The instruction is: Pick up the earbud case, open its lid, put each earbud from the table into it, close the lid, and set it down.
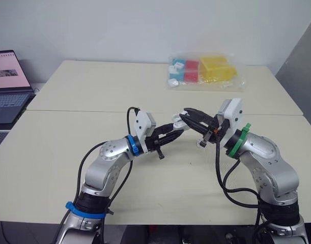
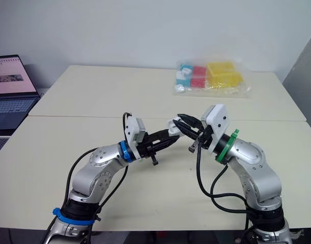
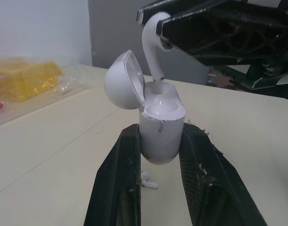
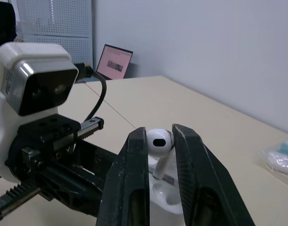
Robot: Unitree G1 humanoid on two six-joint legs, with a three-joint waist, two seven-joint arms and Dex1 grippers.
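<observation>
- The left tool pinches a small white plastic earbud case between its two black fingers.
- The fingers press on the two sides of the case, down near its round bottom.
- The case stands upright in the air above the middle of the cream tabletop. It does not touch the tabletop.
- The round white lid of the case is open. It tips back on its hinge to one side.
- The right tool pinches a white earbud with a long stem. Its two black fingers squeeze the round head of the earbud.
- This earbud hangs right over the open case with its stem pointing down.
- The tip of the stem is at the open top of the case. I cannot tell if it is touching the inside.
- The two tools meet tip to tip over the middle of the tabletop, the left one low and the right one a bit higher.
- A second little white earbud lies flat on the tabletop, under the held case.
- A clear plastic bag with yellow, red and blue blocks lies near the far right corner of the tabletop, well apart from the tools.
- An open laptop with a lit screen sits past the left edge of the tabletop.
</observation>
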